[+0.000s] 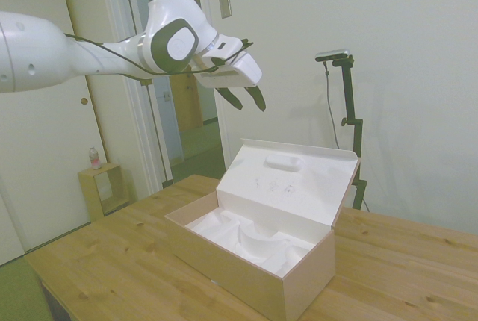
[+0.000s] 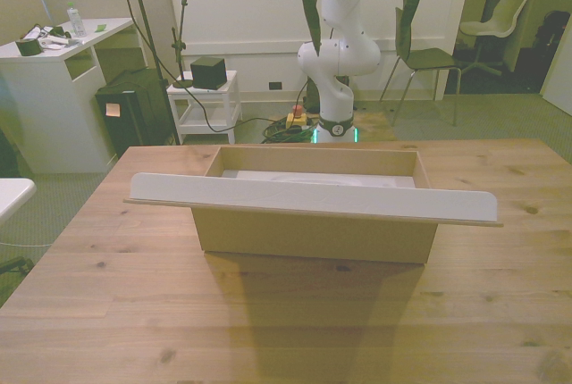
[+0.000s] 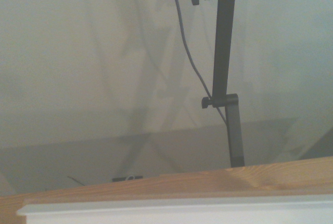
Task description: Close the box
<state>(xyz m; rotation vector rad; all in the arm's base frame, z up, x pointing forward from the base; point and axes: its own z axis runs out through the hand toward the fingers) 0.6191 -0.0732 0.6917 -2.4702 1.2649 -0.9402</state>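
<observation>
Still open: tan box (image 1: 258,265), lid (image 1: 287,187) up

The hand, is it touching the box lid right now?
Apart. The side view shows the hand hanging in the air, open, with bare wall between it and the box lid.

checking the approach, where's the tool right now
In the side view the tool hangs open in the air, above the raised lid of the large tan cardboard box, touching nothing.
</observation>
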